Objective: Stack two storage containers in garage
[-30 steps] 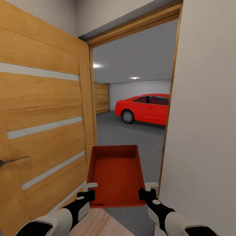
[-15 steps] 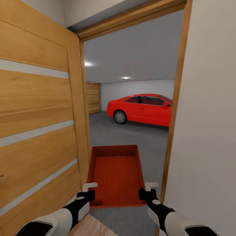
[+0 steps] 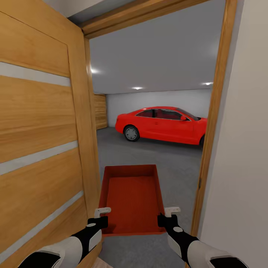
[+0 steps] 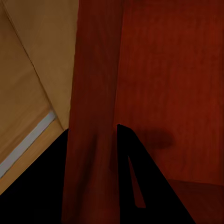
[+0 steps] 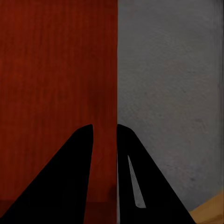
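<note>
an orange-red container [image 3: 131, 199] is held out level in a doorway, gripped by both arms at its near end, with the grey garage floor [image 3: 175, 167] stretching ahead. the left gripper [image 3: 99, 217] is clamped on the container's left wall near the near corner, and the right gripper [image 3: 168, 216] is clamped on the right wall opposite. in the left wrist view the left gripper [image 4: 95, 163] straddles the container [image 4: 158, 84] wall, one dark finger [image 4: 140, 186] inside the bin and the other outside, pressed against it. in the right wrist view the right gripper [image 5: 105, 154] shows its two fingers [image 5: 70, 177] close together with the thin edge of the container [image 5: 56, 70] wall between them, the ribbed red inside to one side and the floor [image 5: 168, 84] to the other. the bin is open-topped and sits between an open wood door [image 3: 41, 130] with pale stripes at the robot's left and a white wall [image 3: 242, 149] with a wood door frame [image 3: 212, 123] at its right. the door [image 4: 32, 84] lies just beside the bin in the left wrist view. beyond the opening, well apart from the container, a red car [image 3: 162, 124] stands on the floor before a white back wall, under a grey ceiling [image 3: 156, 52] with small lit spots.
</note>
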`<state>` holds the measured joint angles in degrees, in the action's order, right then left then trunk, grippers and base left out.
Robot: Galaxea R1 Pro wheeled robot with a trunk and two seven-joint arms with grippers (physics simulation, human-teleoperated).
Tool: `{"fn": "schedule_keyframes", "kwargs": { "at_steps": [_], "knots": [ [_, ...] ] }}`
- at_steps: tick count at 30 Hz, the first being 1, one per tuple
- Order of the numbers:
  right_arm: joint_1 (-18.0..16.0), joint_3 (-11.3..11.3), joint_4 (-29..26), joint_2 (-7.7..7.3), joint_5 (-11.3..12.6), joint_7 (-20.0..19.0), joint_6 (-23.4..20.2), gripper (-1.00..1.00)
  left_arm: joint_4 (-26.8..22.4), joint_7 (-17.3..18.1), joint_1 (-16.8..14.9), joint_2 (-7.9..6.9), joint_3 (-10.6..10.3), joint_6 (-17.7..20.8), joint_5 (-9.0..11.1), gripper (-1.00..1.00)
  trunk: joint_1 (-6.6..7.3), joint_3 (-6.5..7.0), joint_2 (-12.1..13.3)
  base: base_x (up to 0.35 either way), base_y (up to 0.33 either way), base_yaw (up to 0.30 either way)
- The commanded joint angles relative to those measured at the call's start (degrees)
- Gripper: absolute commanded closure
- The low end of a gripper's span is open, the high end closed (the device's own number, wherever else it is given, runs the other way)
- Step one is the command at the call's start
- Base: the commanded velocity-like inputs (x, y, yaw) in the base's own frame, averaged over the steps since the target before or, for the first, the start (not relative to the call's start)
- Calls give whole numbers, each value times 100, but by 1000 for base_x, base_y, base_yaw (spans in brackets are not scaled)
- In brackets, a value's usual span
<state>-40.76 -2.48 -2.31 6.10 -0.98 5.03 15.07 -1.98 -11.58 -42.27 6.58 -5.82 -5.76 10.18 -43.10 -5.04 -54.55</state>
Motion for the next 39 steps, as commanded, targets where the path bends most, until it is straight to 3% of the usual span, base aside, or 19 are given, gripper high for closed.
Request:
{"fn": "schedule_keyframes", "kwargs": {
  "at_steps": [1,39],
  "knots": [
    [-11,354,-15,6,-130,-10,102,100,13,-30,-1,-86,258,-13,81,100,-4,-9,-7,297,185,-265],
    [-11,354,-15,18,-128,-3,102,100,13,-32,-1,-86,259,-13,77,100,-4,-9,-7,297,185,-138]
  ]
}}
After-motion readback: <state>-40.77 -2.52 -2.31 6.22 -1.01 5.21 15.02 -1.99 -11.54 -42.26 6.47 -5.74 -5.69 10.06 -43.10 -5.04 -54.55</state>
